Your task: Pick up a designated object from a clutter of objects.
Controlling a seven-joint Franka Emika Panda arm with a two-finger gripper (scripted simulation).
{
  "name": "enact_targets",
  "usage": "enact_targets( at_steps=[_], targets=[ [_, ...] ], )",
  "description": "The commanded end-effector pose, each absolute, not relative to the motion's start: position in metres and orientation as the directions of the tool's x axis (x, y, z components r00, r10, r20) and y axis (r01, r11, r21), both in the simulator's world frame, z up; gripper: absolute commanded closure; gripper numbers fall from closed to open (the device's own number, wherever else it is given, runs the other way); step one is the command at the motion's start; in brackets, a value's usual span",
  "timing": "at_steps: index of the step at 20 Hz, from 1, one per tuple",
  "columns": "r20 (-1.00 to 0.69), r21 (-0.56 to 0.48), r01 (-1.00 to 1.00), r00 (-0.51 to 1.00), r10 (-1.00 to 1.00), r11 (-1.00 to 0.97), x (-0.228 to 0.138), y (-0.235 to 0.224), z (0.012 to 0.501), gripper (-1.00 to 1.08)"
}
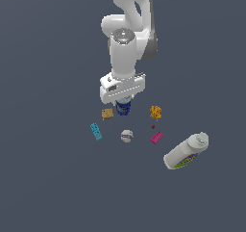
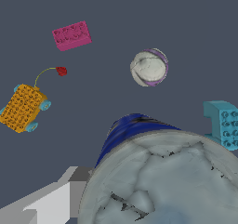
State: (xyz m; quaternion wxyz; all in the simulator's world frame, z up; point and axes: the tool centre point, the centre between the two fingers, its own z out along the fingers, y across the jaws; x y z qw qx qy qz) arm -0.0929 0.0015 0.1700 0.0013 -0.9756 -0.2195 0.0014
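Above the middle of the scattered items, the white arm (image 1: pixel 126 38) reaches down from the top of the exterior view, its last links stacked nearly vertical and the broad white hand (image 1: pixel 122 88) held roughly level, tipped a little so that its end toward the exterior view's left sits lower. The gripper (image 1: pixel 123 102) points straight down over the blue can (image 1: pixel 123 108), whose dark-blue lower body shows just beneath the hand. The jaws themselves are hidden behind the hand in that view. From the wrist view, the can's pale grey-white lid (image 2: pixel 162 181) fills the near part of the frame, with one pale finger (image 2: pixel 51 202) sitting close beside its rim; whether the jaws press on the can or merely bracket it, I cannot tell.

Round the can lie the other items on the dark grey worktop (image 1: pixel 48 178). The tan block (image 1: pixel 107 113) sits just beside the can on the exterior view's left, and the cyan bar (image 1: pixel 96 131) lies farther out on that side. The white ball (image 1: pixel 127 135) with its purple band rests nearer the camera than the can, apart from it. The orange block (image 1: pixel 155 112) stands on the exterior view's right of the can, with a tiny red bead (image 1: pixel 153 127) near it and the magenta bar (image 1: pixel 156 137) beyond that. The large white bottle (image 1: pixel 186 151) stands upright well apart, toward the exterior view's right.
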Motion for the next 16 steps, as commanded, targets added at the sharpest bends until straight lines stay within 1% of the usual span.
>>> enact_targets(
  at_steps=[1, 16],
  targets=[
    [0.002, -0.003, 0.429, 0.904, 0.429, -0.904, -0.095, -0.006, 0.194, 1.08],
    [0.002, -0.003, 0.428, 0.904, 0.428, -0.904, -0.113, -0.051, 0.329, 1.08]
  ],
)
